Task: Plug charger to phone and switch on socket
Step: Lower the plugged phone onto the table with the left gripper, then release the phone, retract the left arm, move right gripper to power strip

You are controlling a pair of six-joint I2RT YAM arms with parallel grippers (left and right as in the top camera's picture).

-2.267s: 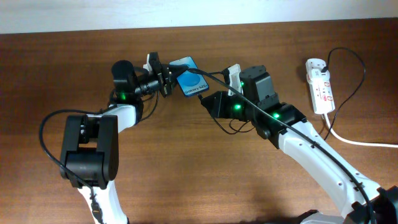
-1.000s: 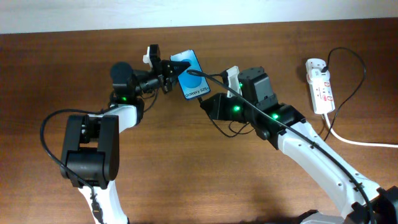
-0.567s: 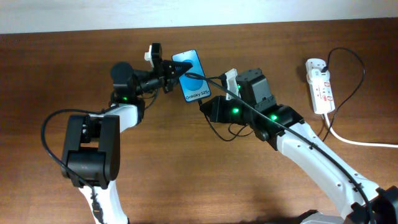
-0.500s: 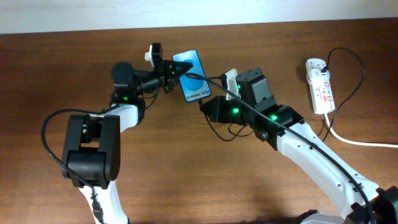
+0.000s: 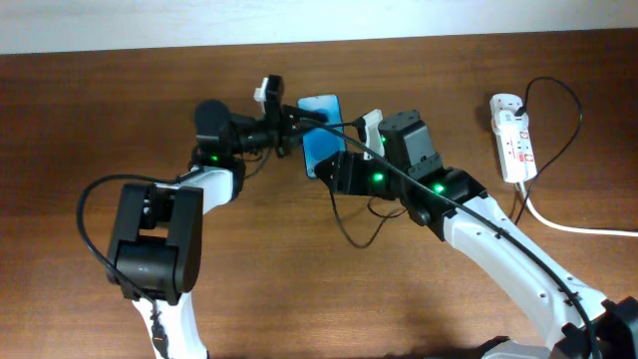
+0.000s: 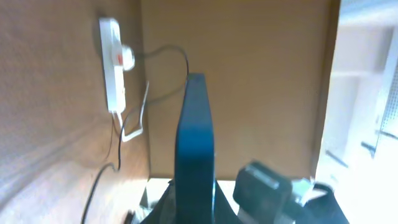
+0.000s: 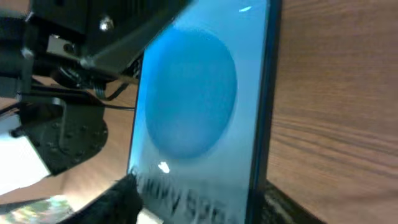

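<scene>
1. The left gripper [image 5: 289, 132] is closed on the phone [image 5: 322, 135] at upper centre of the overhead view. In the left wrist view the phone stands edge-on, rising from between its fingers.
2. The phone's long axis runs top to bottom in the overhead frame, slightly slanted. Its lower end meets the right gripper [image 5: 337, 172].
3. The right wrist view is filled by the blue screen. The end with the text lies lowest in that frame, with dark finger shapes on either side of it.
4. I cannot tell how far the right jaws are parted, or whether they carry the plug; no plug shows in any view.
5. The charger [image 5: 582, 105] cable leaves the socket [image 5: 511, 140] at the far right and loops back toward the arms.
6. Judgement: the plug is already in the phone's text end, and the coming move is the right gripper letting go and drawing back. The right arm is nearer both that end and the socket's switch.
</scene>
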